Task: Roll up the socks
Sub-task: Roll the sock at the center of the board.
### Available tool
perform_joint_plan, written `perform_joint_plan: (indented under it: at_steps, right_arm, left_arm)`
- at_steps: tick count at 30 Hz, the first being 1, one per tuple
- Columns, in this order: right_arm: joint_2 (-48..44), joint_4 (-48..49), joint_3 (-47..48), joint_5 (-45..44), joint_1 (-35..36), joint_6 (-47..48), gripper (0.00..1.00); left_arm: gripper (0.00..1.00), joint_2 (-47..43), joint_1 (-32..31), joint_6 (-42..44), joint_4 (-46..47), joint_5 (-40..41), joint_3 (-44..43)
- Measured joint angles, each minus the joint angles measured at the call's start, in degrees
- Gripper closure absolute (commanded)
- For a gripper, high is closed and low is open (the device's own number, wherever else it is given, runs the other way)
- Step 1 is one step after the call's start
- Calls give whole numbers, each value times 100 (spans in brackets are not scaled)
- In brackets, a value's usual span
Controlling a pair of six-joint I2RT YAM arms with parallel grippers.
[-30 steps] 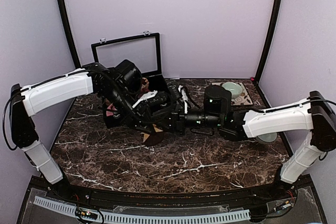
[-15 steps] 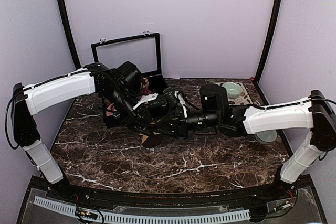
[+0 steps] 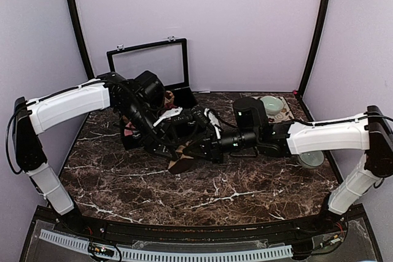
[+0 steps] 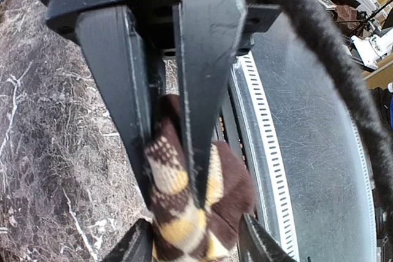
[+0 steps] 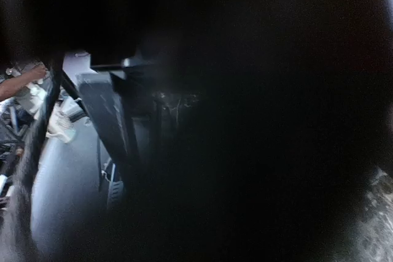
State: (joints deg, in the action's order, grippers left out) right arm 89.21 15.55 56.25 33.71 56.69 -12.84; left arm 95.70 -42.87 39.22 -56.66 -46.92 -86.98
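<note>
The dark brown sock [image 4: 230, 182] with tan diamond checks is bunched between my left gripper's fingers [image 4: 116, 90]. My left gripper [image 4: 172, 197] is opening around it well above the marble table. In the top view this sock [image 3: 183, 164] shows below the left gripper [image 3: 181, 151]. My right gripper [image 3: 212, 146] reaches in from the right. Two dark fingers [image 4: 132, 246] stand open at the sock's sides at the bottom of the left wrist view. The right wrist view is almost black. A bit of the pink sock [image 3: 128, 132] shows beside the left arm; the rest is hidden.
A black box [image 3: 126, 142] with its lid [image 3: 147, 59] raised stands behind the grippers. A mint bowl [image 3: 270, 104] sits on a patterned mat at the back right. A pale dish [image 3: 312, 161] lies under the right forearm. Purple walls close in three sides.
My right gripper has closed on the brown sock at the left gripper. The left arm has barely moved.
</note>
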Motion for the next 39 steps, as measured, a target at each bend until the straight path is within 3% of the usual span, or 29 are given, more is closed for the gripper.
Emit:
perform_joint_plan:
  at_steps: [5, 7, 14, 20, 23, 27, 33, 39]
  right_arm:
    - [-131, -385, 37, -428, 72, 400, 100]
    - [-160, -485, 85, -535, 96, 501, 100]
    - [-168, -494, 160, -1008, 201, 483, 100]
    - [-131, 111, 15, -1508, 306, -127, 100]
    - [-15, 516, -4, -1733, 354, -542, 100]
    - [129, 828, -4, -1886, 369, -968, 100]
    - [304, 927, 48, -2039, 376, -1338, 100]
    - [337, 1069, 17, -2129, 374, -1945, 100]
  left_arm:
    - [45, -42, 39, -2, 2, -109, 0]
    - [34, -87, 39, -9, 17, -125, 2]
    - [19, -254, 39, -299, 378, -168, 251]
    - [17, -431, -142, -715, 1163, 498, 728]
    - [23, -492, -264, -859, 1493, 997, 955]
    - [41, -581, -328, -914, 1862, 1626, 1123]
    - [59, -767, -326, -837, 2107, 2345, 1185]
    - [53, -782, -328, -761, 2264, 2586, 1268]
